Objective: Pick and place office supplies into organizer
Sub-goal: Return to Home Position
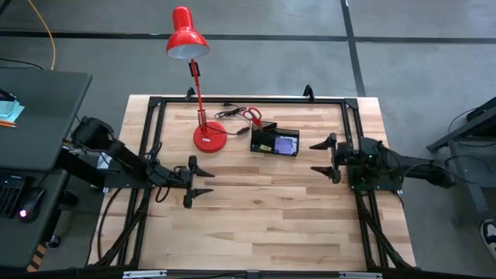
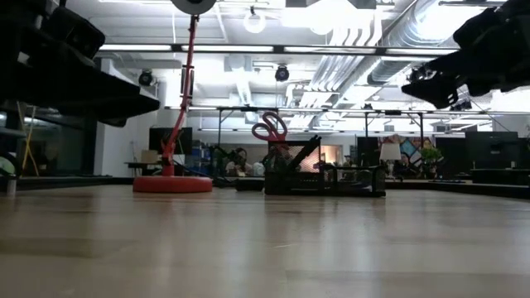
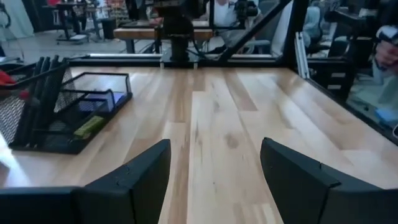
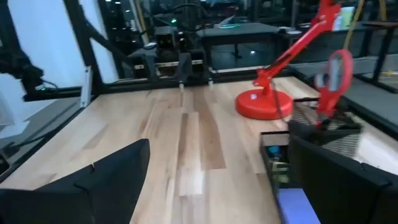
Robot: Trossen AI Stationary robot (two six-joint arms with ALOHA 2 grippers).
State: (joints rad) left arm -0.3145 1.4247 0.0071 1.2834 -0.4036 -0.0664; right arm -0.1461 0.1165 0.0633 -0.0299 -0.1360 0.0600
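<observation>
From above: left gripper over the table at mid-left, fingers apart, empty. Right gripper at mid-right, fingers likewise spread and empty, near the organizer. Organizer by the far edge, beside the lamp base, with scissors upright in its far-left corner and purple notepad inside. Broad open wood between the arms and toward the near edge.

Low view: red handles above the organizer, lamp base alongside.

Left wrist: black dividers slanting in the mesh organizer, yellow piece in the tray. Open planks ahead.

Right wrist: lamp base and organizer close ahead.
</observation>
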